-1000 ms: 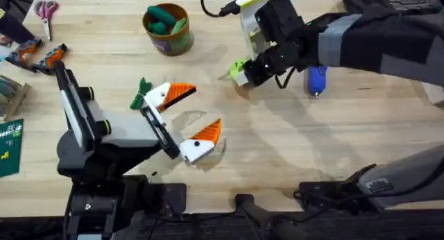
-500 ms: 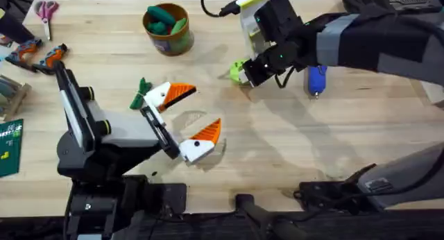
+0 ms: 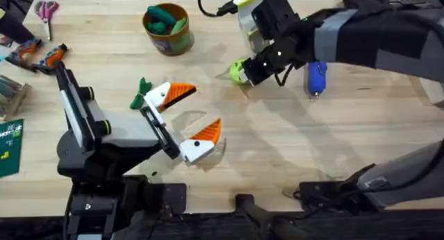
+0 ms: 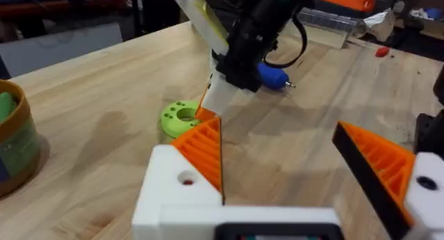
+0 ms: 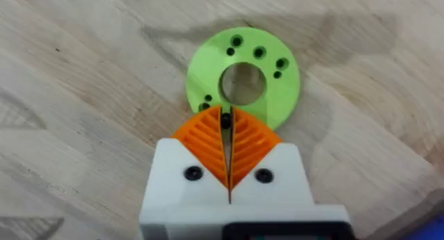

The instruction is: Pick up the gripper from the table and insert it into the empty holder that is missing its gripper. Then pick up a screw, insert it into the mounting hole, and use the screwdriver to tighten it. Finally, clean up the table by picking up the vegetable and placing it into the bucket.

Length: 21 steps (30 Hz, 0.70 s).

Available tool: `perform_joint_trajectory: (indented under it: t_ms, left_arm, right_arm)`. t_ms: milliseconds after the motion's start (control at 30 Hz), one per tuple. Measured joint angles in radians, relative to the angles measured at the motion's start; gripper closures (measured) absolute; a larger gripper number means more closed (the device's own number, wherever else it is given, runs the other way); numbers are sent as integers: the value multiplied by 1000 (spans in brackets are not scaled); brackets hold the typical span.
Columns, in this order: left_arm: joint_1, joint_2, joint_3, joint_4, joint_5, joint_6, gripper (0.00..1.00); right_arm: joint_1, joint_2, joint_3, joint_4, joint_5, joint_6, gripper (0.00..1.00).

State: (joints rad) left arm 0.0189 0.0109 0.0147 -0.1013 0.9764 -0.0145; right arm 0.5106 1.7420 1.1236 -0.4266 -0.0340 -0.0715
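Note:
My right gripper (image 5: pixel 225 117) is shut on a small dark screw (image 5: pixel 225 120), right above a lime-green ring (image 5: pixel 281 94) with holes. From overhead, that gripper (image 3: pixel 240 73) hovers at the ring (image 3: pixel 235 73), left of the blue screwdriver (image 3: pixel 316 79). My left gripper (image 3: pixel 207 105) lies open near the table's middle. Its two white holders (image 4: pixel 173 191) each carry an orange ribbed gripper pad (image 4: pixel 205 146). The dark green vegetable (image 3: pixel 142 93) lies beside the left gripper's far finger. Green pieces sit inside the mustard-brown bucket (image 3: pixel 168 37) at the back.
Scissors (image 3: pixel 46 10) and orange-and-black hand tools (image 3: pixel 35 54) lie at the far left. A green card (image 3: pixel 10 146) sits at the left edge. Bare wood stretches across the right half in front of the right arm.
The right gripper has edged slightly toward the table's far side at the green ring. The left arm has not moved.

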Motion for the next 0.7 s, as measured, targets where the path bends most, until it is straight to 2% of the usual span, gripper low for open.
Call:
perform_joint_trajectory:
  t_ms: [700]
  left_arm:
    - [0,0,0,0,0,0,15]
  right_arm:
    - [0,0,242,-263,36,-4,995]
